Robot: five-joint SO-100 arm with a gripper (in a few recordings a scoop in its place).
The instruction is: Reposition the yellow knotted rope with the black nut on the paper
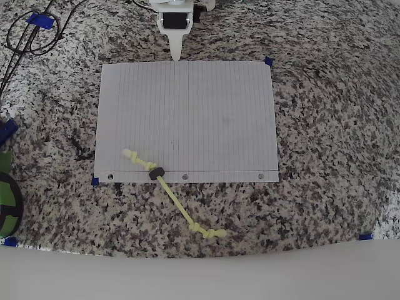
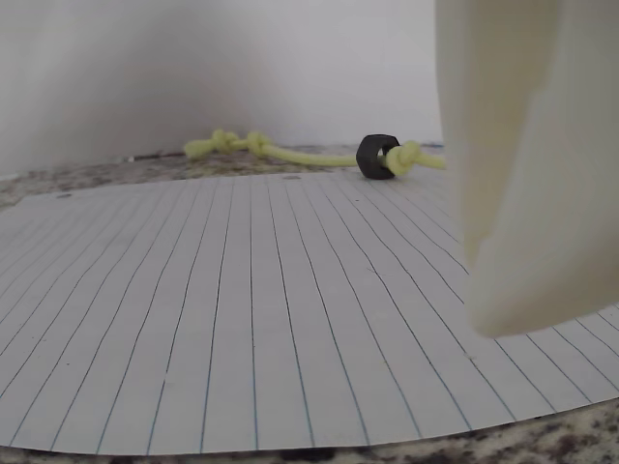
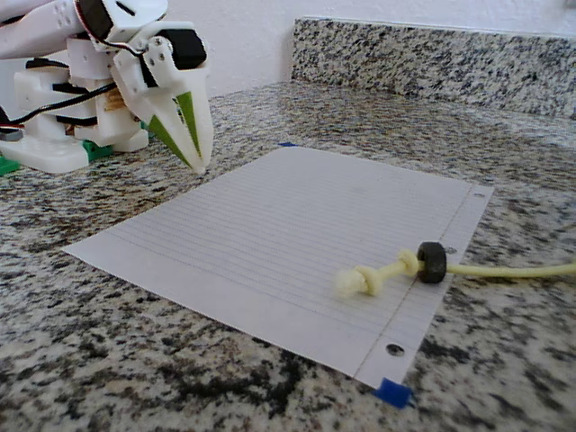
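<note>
I had the gripper (image 1: 176, 55) parked at the far edge of the paper (image 1: 187, 106), its tip hanging just over that edge in the overhead view. Its jaws looked pressed together into a single point, holding nothing; the fixed view (image 3: 193, 148) showed the same narrow wedge just above the counter (image 3: 504, 135).

The rope (image 1: 175, 197) lay clear across the sheet from the jaws, at the punched-hole edge. Its long axis ran on a diagonal: one knotted end (image 1: 130, 154) rested on the paper, the cord crossed the edge, and the other knotted end (image 1: 212, 233) sat well out on the granite. The nut (image 1: 155, 174) sat right at the paper's edge, touching the knot beside it. So I judged most of the rope was off the sheet, and the reach would have to run the full depth of the paper, slightly toward the left of the overhead picture.

From the wrist view the nut (image 2: 377, 157) showed plainly, but a finger (image 2: 522, 164) blocked the rope's on-paper end. In the fixed view the rope (image 3: 504, 269) ran out of frame.
</note>
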